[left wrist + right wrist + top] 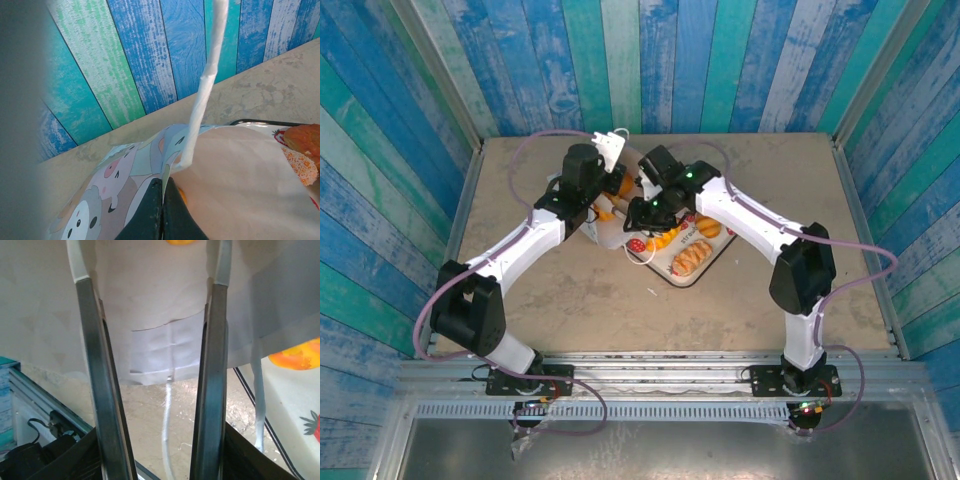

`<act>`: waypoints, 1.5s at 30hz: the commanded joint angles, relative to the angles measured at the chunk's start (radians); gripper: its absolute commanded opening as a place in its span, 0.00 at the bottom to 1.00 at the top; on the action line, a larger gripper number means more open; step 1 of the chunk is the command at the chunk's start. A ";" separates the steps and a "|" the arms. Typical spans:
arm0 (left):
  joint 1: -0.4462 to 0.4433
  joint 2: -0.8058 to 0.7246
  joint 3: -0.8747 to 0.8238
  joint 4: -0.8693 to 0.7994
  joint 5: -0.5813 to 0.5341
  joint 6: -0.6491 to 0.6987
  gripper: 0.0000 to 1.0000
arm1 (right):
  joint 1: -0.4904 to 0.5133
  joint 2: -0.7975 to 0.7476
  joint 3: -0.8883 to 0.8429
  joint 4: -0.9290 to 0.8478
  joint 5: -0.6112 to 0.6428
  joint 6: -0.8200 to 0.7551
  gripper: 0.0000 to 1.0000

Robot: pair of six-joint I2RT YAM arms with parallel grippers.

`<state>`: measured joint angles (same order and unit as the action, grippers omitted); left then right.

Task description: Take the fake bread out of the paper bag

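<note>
Nearest, a glossy golden-brown braided piece of the fake bread (pixel 692 260) lies on the strawberry tray (pixel 672 277). Just left of the tray is the white paper bag (pixel 235 170), printed with cartoon animal faces. The right gripper (pixel 149 265) holds its fingers apart in front of the bag's paper, and the left gripper (pixel 163 189) is pinched together on the bag's rim, beside the thin handle (pixel 205 90).

White paper bag (pixel 240 170) on side — fake bread (pixel 692 260) on tray (pixel 672 275).
</note>
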<state>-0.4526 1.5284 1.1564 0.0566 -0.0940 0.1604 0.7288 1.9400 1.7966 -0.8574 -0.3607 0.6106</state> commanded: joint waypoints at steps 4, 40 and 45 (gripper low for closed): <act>0.002 -0.060 0.014 0.037 0.010 -0.006 0.00 | -0.012 -0.032 -0.015 0.030 -0.035 0.021 0.51; 0.002 -0.061 -0.017 0.061 0.055 -0.017 0.00 | -0.072 0.232 0.191 -0.130 -0.224 0.002 0.48; 0.002 -0.053 -0.017 0.068 0.062 -0.019 0.00 | -0.087 0.258 0.230 -0.137 -0.212 0.005 0.46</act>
<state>-0.4496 1.5284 1.1374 0.0597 -0.0677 0.1562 0.6518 2.1822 1.9816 -0.9897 -0.5560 0.6136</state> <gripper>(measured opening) 0.044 0.466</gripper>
